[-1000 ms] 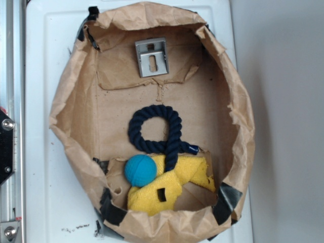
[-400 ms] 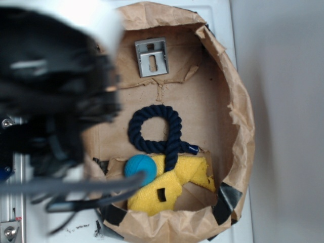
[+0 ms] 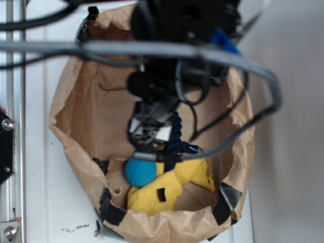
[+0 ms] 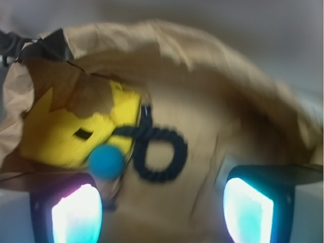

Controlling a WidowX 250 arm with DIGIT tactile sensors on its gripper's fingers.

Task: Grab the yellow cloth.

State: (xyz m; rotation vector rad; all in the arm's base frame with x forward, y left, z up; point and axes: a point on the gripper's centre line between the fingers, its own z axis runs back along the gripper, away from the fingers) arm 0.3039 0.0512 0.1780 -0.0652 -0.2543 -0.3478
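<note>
In the wrist view the gripper (image 4: 162, 207) shows two fingers (image 4: 76, 215) set well apart at the lower corners of the frame, with nothing between them: the jaws stand wide open and hold nothing. Beyond the fingers lies the teal-blue ball (image 4: 105, 162), and just behind it the yellow cloth (image 4: 76, 129), crumpled against the wall of the brown paper bag (image 4: 202, 55), its dark slit facing up. The navy rope loop (image 4: 157, 154) lies beside the ball, one end crossing onto the cloth edge. In the exterior view the arm hangs over the middle of the bag, above the rope, while the yellow cloth (image 3: 162, 190) rests at the near end of the bag floor, touching the ball (image 3: 139, 171) and partly under the rope end (image 3: 177, 147). Judged from this, only the approach is under way; no contact with the cloth exists. Remaining steps: align over the cloth, descend clear of ball and rope, close, and lift.
</note>
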